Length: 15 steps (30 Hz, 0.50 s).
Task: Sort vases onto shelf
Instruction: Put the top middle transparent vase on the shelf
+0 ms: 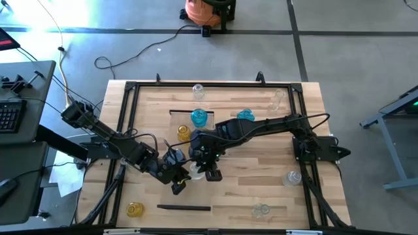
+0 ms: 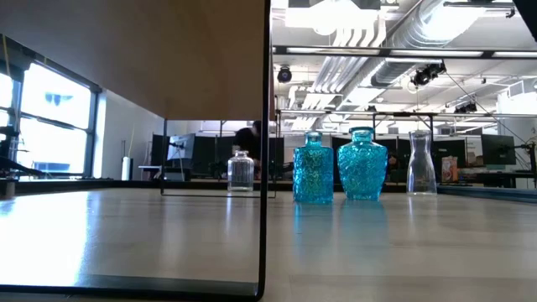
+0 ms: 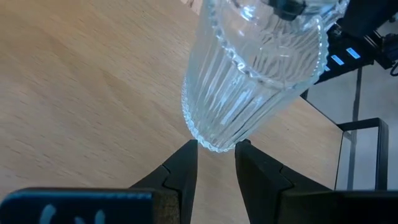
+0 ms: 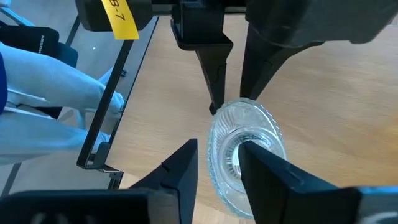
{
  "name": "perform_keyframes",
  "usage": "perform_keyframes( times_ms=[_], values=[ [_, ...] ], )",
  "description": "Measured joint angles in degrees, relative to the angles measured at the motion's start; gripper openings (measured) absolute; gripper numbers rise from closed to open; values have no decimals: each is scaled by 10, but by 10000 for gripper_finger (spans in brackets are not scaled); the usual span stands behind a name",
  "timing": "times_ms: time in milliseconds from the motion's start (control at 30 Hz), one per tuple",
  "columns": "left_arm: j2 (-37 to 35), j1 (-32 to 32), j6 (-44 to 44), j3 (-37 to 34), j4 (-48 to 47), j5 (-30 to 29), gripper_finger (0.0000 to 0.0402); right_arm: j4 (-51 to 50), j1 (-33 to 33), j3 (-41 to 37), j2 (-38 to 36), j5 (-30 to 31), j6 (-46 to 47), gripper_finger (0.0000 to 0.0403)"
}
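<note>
A clear ribbed glass vase (image 3: 249,81) (image 4: 245,155) (image 1: 196,172) hangs tilted between both grippers over the table's near middle. My right gripper (image 4: 217,152) (image 1: 210,171) is part open at its mouth end from above. My left gripper (image 3: 216,149) (image 1: 179,179) meets its base from the left. On the pale shelf panel, whose dark end strip (image 1: 184,207) shows, a blue vase (image 1: 198,118) and a yellow vase (image 1: 183,132) stand upright. The low view shows two blue vases (image 2: 314,168) (image 2: 362,165) and two clear ones (image 2: 241,172) (image 2: 421,164). My left gripper has its fingertips (image 3: 186,158) on either side of the lowest bit of the vase's base rim (image 3: 211,146), slanting up from below. The vase leans away above them. My right gripper is not yet closed on the vase's mouth rim (image 4: 214,149): one finger (image 4: 261,165) goes inside the opening and the other (image 4: 183,168) stays outside. The fingers point down along the vase, which looks lifted off the table and tilted.
More vases stand apart: blue (image 1: 245,115), clear (image 1: 198,90), (image 1: 277,99), (image 1: 293,177), (image 1: 262,210), and yellow (image 1: 135,209) near the front left corner. A black frame (image 1: 130,88) borders the tabletop. A person's legs show beyond the table edge.
</note>
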Motion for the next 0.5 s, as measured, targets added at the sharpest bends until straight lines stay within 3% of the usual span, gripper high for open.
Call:
perform_keyframes(
  times_ms=[500],
  values=[
    [21,5,-3,1,-3,-10,97,4,13,0,0,7,4,119]
  ],
)
